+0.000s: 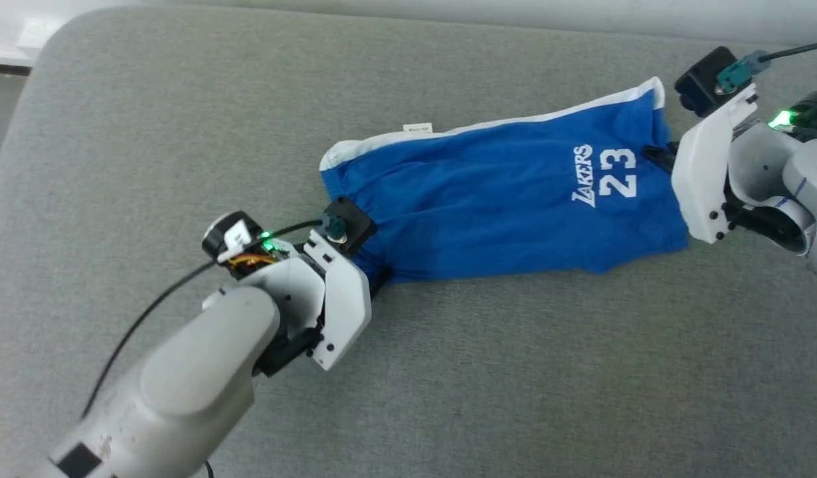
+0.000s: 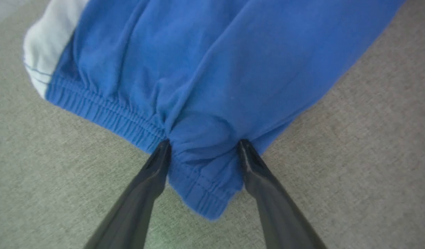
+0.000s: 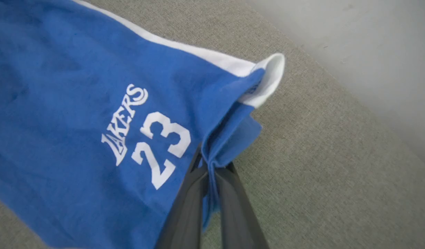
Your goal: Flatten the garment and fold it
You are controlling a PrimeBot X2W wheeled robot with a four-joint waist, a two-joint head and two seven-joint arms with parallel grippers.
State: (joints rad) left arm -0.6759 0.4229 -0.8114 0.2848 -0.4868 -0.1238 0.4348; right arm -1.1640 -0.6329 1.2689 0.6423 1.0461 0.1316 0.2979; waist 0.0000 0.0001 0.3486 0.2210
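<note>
1. The left gripper has its jaws spread wide, straddling a bunch of the waistband of the garment. The blue cloth bulges between the two dark fingers and touches both, but is not pinched.
2. The right gripper has its jaws closed on a fold of blue cloth at the hem end, at 2 o'clock from the white "LAKERS 23" print.
3. There is one garment. In the head view it lies stretched across the grey surface, with the waistband end at 8 o'clock by the left gripper and the hem end at 2 o'clock by the right gripper.
4. Counted in the head view: two grippers, one print, one white stripe along the 12 o'clock edge, and one small white label poking out past that edge.
5. The left wrist view brings the ribbed elastic gathers close. The right wrist view shows the white trim of the hem corner curled open. The head view takes in the garment from end to end.
</note>
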